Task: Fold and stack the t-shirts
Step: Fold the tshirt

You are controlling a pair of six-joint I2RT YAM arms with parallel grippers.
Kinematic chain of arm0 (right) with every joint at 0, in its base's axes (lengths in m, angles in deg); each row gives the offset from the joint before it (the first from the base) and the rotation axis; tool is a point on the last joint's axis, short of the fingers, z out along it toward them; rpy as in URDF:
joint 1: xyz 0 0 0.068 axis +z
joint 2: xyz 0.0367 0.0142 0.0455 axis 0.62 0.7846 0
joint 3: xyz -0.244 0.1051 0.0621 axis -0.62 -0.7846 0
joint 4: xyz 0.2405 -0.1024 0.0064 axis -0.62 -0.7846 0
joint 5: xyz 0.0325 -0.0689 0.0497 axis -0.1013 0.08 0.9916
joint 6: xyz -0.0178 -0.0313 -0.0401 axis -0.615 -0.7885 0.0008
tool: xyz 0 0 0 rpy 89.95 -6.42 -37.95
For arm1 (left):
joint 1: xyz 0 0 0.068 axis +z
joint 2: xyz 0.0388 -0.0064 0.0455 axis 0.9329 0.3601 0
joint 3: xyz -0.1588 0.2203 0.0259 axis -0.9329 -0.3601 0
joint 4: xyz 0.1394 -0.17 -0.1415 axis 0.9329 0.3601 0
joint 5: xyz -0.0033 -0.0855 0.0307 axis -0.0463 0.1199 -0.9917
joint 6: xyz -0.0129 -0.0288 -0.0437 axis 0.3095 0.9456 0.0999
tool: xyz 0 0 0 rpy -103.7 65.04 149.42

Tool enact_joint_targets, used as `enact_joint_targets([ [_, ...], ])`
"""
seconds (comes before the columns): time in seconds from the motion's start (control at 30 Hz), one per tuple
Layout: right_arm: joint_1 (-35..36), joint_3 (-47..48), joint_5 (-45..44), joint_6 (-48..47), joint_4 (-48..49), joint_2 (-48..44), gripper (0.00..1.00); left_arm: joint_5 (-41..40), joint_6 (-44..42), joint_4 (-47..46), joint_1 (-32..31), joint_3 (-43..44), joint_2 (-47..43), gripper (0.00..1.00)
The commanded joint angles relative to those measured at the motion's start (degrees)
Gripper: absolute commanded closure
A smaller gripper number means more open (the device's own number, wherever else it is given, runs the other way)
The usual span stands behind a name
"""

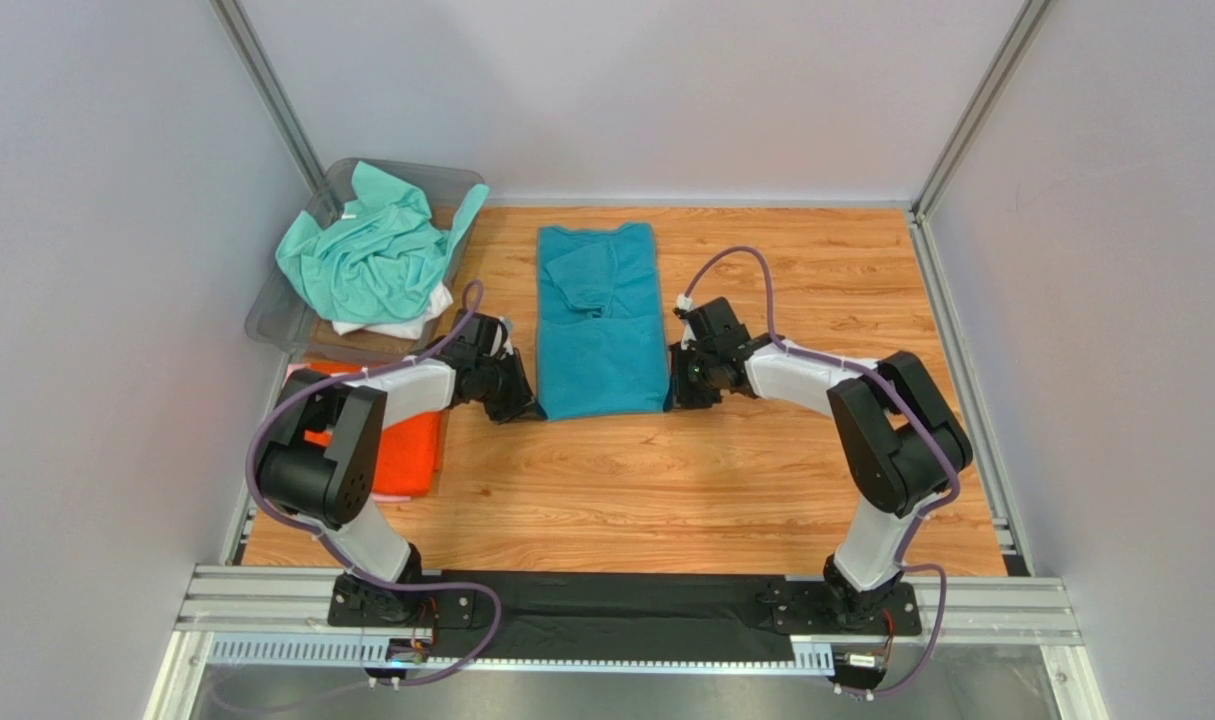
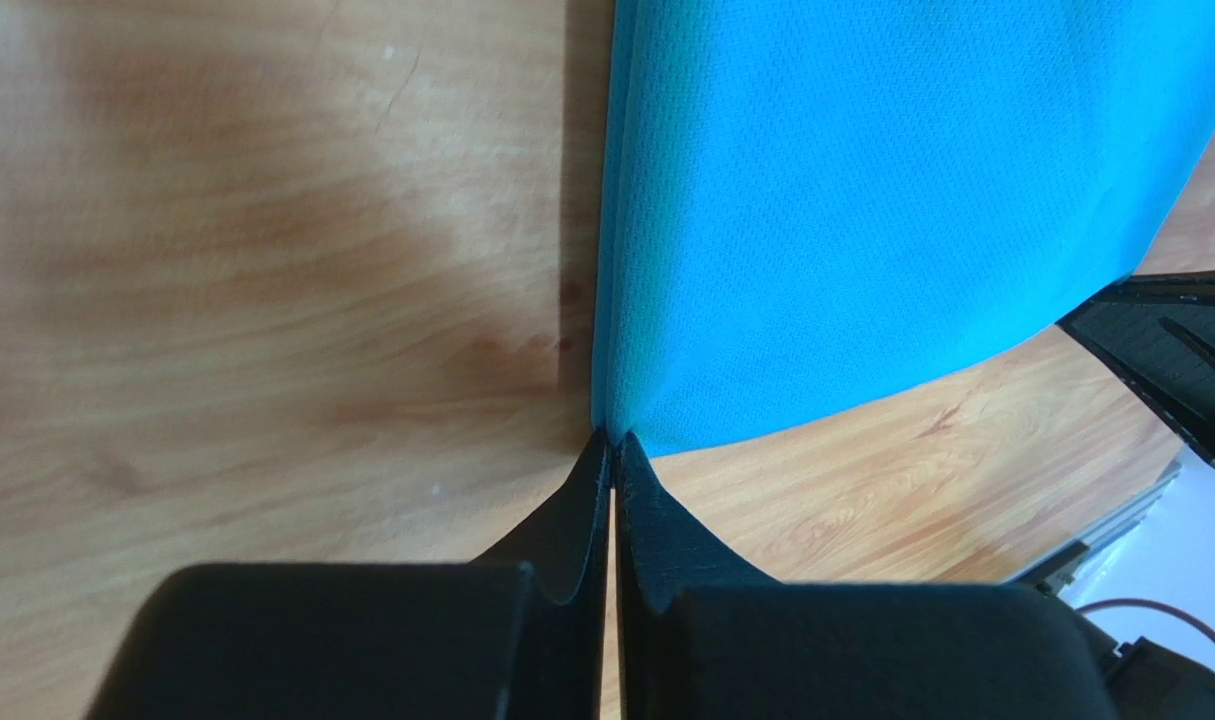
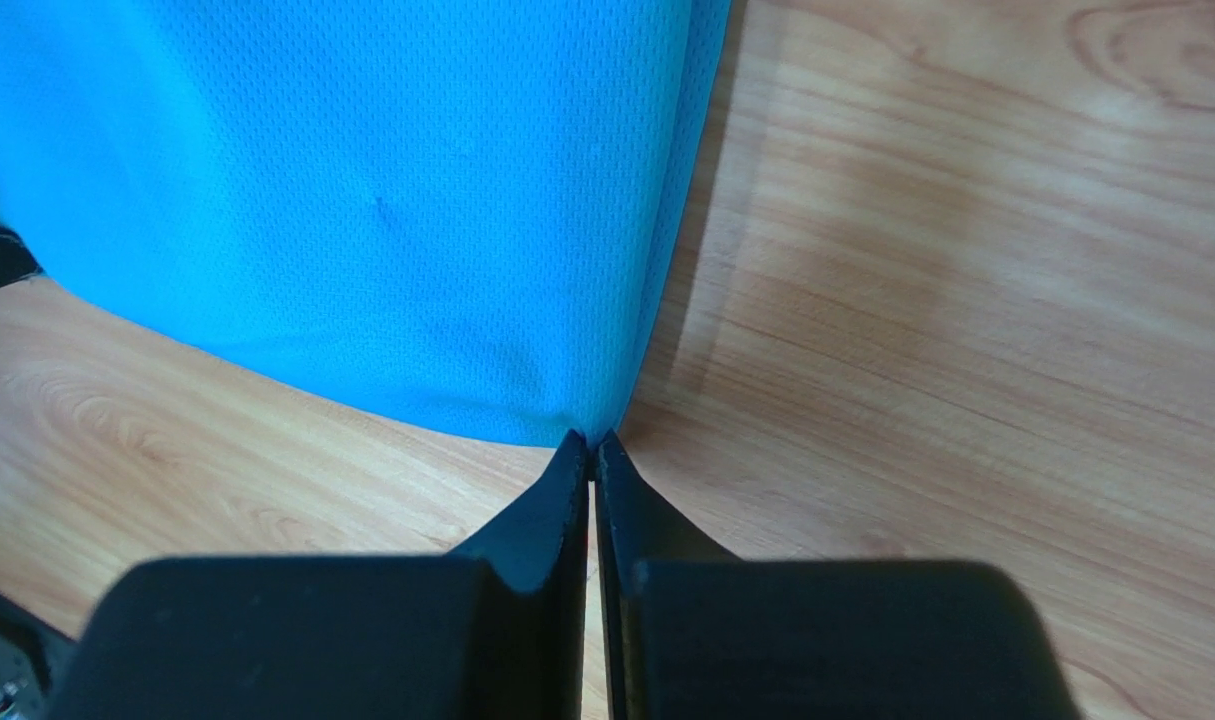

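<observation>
Left gripper [image 2: 613,450]: both fingers [image 2: 576,510] pressed together. The tips are clenched on the near-left corner of the teal-blue t-shirt [image 1: 598,345]. No gap shows between the pads, only cloth entering at the tips.

Right gripper [image 3: 592,446]: same condition, with the fingers closed tight. The tips pinch the near-right corner of the same shirt.

Near hem: runs in a shallow curve from one pinched corner to the other. The left wrist view shows part of the opposite black gripper at the far end of the hem. Whether the corners are lifted off the wood or resting on it, I cannot tell.

Teal-blue t-shirt: folded into a long narrow strip lying far-to-near at the middle of the wooden table [image 1: 718,465]. A sleeve is folded in over the far end. The arms reach in from either side, low over the table.

Far-left corner: grey plastic bin [image 1: 290,300] holds a crumpled mint-green t-shirt [image 1: 365,248] on top. A white t-shirt [image 1: 395,323] shows beneath it at the near rim.

Left edge, near side of the bin: an orange t-shirt [image 1: 410,450] lies flat, partly hidden by the left arm.
</observation>
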Motion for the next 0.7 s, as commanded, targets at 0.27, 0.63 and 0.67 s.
enact_joint_targets([
  [0.27, 2.1, -9.7, 18.3, 2.7, -8.1, -16.3, 1.00, -4.4, 0.0, 9.2, -3.0, -8.7, -21.7, 1.00],
  [0.63, 9.3, -12.5, 34.1, 6.6, -24.7, -38.5, 1.00, -5.7, 3.0, 23.0, -8.9, -11.9, -56.0, 1.00],
  [0.67, 9.6, -12.8, 35.0, 7.5, -25.0, -39.5, 1.00, -5.8, 3.2, 24.7, -9.0, -11.7, -57.6, 1.00],
])
